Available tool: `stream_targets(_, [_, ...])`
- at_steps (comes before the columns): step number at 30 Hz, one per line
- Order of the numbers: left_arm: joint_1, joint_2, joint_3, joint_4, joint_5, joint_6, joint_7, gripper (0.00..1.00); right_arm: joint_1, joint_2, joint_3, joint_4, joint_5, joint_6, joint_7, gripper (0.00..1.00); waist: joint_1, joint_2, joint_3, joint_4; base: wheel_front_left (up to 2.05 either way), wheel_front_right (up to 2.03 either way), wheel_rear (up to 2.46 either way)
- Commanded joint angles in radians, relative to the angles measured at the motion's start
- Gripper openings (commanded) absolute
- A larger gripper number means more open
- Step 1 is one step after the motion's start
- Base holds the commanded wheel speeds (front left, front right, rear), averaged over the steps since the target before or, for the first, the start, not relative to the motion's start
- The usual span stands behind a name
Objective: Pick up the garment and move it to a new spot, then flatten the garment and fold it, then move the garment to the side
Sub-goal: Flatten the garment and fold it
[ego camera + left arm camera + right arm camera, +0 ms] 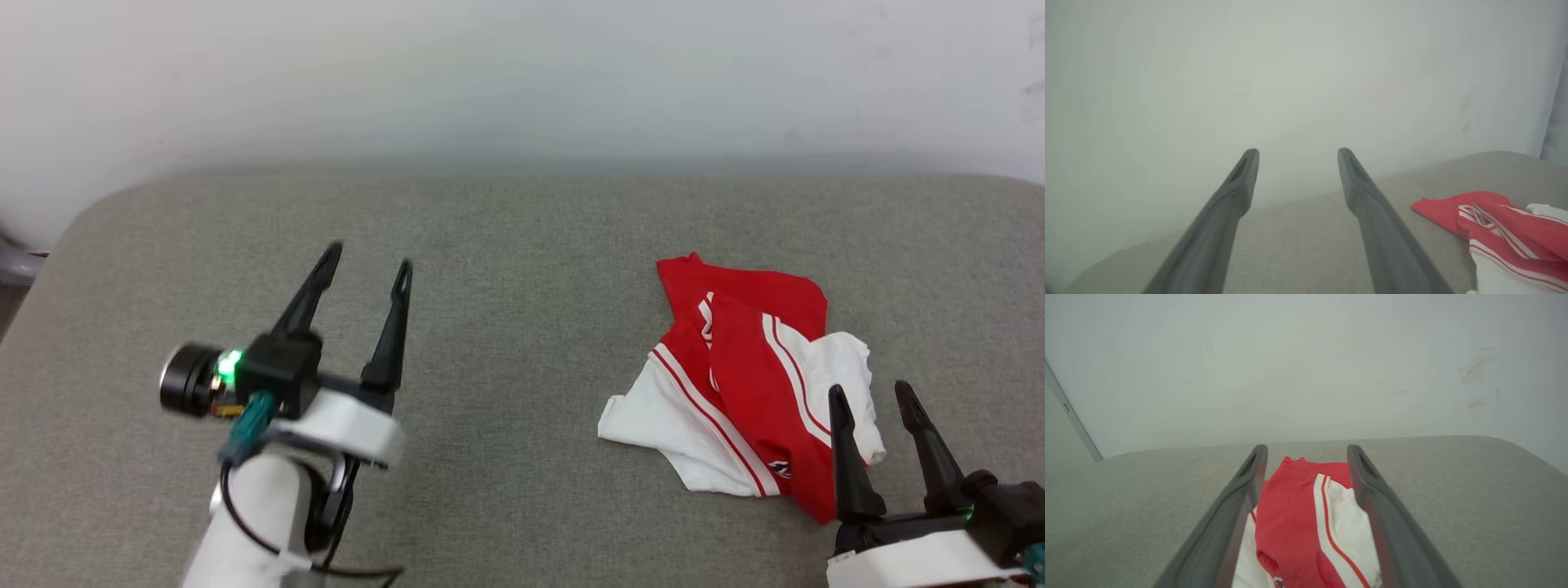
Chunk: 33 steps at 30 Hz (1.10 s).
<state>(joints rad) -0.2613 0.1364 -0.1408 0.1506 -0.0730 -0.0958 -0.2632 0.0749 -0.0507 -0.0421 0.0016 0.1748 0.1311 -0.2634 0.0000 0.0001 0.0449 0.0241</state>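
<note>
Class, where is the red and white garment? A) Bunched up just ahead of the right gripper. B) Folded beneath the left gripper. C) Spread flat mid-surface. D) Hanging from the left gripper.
A: the garment lies bunched on the grey surface by the open right gripper, well apart from the left gripper.

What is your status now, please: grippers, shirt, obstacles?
Left gripper open, away from shirt. Right gripper open, lined up on shirt, no grip. Shirt crumpled on grey pad. Nothing in the way.
</note>
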Motion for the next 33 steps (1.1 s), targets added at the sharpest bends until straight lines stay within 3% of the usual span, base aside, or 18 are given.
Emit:
stream_targets(1, [-0.070, 0.009, -0.029, 0.028, -0.008, -0.015, -0.002, 1.00, -0.022, 0.001, 0.005, -0.006, -0.007, -0.001, -0.002, 1.00, 0.0000, -0.0001, 0.027, -0.020, 0.00, 0.00, 0.00])
stream_targets(7, [-0.249, 0.043, -0.134, 0.093, -0.046, -0.033, 0.022, 1.00, -0.053, 0.001, 0.009, -0.019, -0.007, -0.001, -0.002, 1.00, 0.0000, -0.0001, 0.072, -0.049, 0.00, 0.00, 0.00])
stream_targets(14, [-0.487, 0.125, -0.407, 0.143, -0.230, -0.033, 0.151, 1.00, -0.084, 0.001, 0.007, -0.024, -0.003, -0.001, -0.002, 1.00, 0.0000, -0.0001, 0.118, -0.084, 0.00, 0.00, 0.00])
stream_targets(25, [-0.733, 0.216, -0.822, 0.162, -0.578, -0.033, 0.544, 1.00, -0.122, 0.001, 0.010, -0.031, 0.009, -0.001, -0.002, 1.00, 0.0000, -0.0001, 0.175, -0.140, 0.00, 0.00, 0.00])
stream_targets(33, [-0.827, 0.274, -1.054, 0.144, -0.745, -0.034, 0.807, 1.00, -0.146, 0.001, 0.014, -0.038, 0.023, -0.001, -0.002, 1.00, 0.0000, -0.0001, 0.233, -0.175, 0.00, 0.00, 0.00])
